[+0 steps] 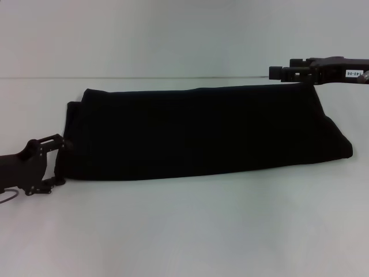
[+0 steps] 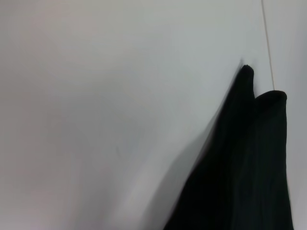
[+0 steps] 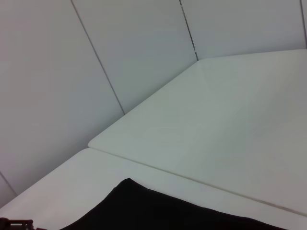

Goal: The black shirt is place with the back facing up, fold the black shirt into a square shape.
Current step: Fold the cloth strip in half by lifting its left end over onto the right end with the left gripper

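The black shirt [image 1: 202,133] lies on the white table [image 1: 184,231] as a long band folded across the middle, with no lettering showing. My left gripper [image 1: 59,160] is at the band's left end, low on the table, with its jaws open on either side of the shirt's left edge. My right gripper [image 1: 275,73] hovers at the far right, high above the shirt's far right corner, pointing left. The left wrist view shows a folded shirt edge [image 2: 249,167]. The right wrist view shows a shirt corner [image 3: 158,211].
A pale wall [image 1: 173,34] stands behind the table's far edge. In the right wrist view a seam [image 3: 192,177] joins two table tops. White table surface lies in front of the shirt and to its right.
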Tool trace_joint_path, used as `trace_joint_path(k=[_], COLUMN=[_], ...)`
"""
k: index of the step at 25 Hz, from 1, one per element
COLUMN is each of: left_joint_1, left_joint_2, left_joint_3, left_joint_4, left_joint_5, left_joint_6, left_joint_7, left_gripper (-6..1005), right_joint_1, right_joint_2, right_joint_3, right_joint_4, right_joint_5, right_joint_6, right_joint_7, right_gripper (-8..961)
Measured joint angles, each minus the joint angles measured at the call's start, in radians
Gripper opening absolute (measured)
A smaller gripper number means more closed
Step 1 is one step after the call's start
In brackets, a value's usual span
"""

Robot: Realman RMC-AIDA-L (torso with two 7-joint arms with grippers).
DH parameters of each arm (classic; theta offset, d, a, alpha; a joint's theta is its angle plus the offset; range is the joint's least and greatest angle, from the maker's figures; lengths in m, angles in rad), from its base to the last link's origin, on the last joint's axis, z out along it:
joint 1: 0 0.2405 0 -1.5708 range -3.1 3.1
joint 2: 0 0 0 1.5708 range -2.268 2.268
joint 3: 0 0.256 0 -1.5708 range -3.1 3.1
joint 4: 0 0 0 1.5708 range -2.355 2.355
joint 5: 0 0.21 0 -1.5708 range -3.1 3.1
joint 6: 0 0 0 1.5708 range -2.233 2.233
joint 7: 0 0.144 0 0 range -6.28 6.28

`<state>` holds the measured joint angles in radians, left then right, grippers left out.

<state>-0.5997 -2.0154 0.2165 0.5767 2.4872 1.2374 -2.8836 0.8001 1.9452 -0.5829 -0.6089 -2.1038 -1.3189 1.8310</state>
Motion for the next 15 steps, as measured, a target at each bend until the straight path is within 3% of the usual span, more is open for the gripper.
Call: trace_joint_path(k=[15], left_joint_1=[-0.003], left_joint_2=[-0.003], left_joint_3=[0.007], left_joint_4=[0.000], left_joint_5=[-0.008], left_joint_6=[-0.007], left_joint_7=[0.018], left_gripper=[840], right_joint_1=[0.001], right_joint_2=[0.000], right_joint_3=[0.000], right_joint_4=[-0.001], right_joint_5=[0.001], right_joint_6=[-0.003], right_joint_7=[0.002], right_gripper=[889])
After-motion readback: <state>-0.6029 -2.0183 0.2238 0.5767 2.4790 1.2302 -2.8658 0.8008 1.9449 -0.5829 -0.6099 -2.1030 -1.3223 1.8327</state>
